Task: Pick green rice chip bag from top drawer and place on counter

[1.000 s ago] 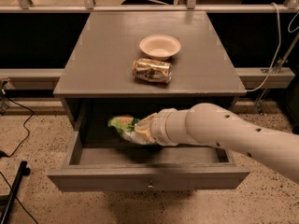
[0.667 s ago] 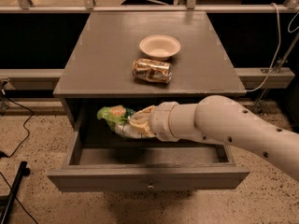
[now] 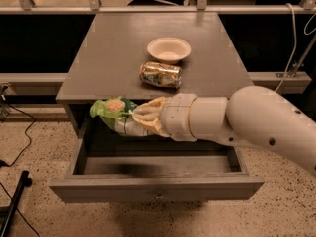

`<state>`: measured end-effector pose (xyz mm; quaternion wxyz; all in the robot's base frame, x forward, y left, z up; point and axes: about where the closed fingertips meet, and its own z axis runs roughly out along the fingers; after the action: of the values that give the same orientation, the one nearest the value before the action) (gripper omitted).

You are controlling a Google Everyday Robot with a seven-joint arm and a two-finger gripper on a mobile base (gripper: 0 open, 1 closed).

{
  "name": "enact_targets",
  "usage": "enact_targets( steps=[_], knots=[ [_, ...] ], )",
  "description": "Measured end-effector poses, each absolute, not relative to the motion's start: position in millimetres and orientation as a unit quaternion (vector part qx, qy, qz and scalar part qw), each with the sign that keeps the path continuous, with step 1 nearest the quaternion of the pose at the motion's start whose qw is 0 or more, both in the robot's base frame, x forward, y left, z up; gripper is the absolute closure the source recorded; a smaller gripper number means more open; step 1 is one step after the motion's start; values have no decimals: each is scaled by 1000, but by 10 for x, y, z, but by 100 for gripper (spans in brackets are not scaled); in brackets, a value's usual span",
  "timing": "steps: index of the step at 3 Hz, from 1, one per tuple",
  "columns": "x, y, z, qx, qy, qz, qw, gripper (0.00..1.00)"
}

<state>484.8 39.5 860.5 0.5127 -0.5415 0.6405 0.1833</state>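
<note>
The green rice chip bag [image 3: 112, 109] is crinkled and bright green, with a picture of a round tan rice cake. My gripper [image 3: 138, 117] is shut on it and holds it in the air over the open top drawer [image 3: 153, 187], level with the front edge of the counter [image 3: 118, 53]. The bag sticks out to the left of the fingers [image 3: 145, 113]. My white arm reaches in from the right. The drawer is pulled out, its knob facing me, and its visible floor is bare.
A gold-brown metal can [image 3: 160, 74] lies on its side near the counter's front middle. A white round bowl [image 3: 169, 49] stands behind it. Speckled floor lies around the cabinet, with black cables at the left.
My gripper has lifted the green bag up out of the drawer, from near its floor to the height of the counter's front edge, and moved slightly left.
</note>
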Motion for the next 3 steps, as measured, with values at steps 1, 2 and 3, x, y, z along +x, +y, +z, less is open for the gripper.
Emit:
enact_targets(
  steps=[1, 2, 3],
  knots=[
    [4753, 206, 8813, -542, 647, 167, 510, 100],
    [4753, -105, 8902, -536, 667, 162, 491, 100],
    [4782, -637, 8950, -512, 680, 180, 493, 100]
  ],
)
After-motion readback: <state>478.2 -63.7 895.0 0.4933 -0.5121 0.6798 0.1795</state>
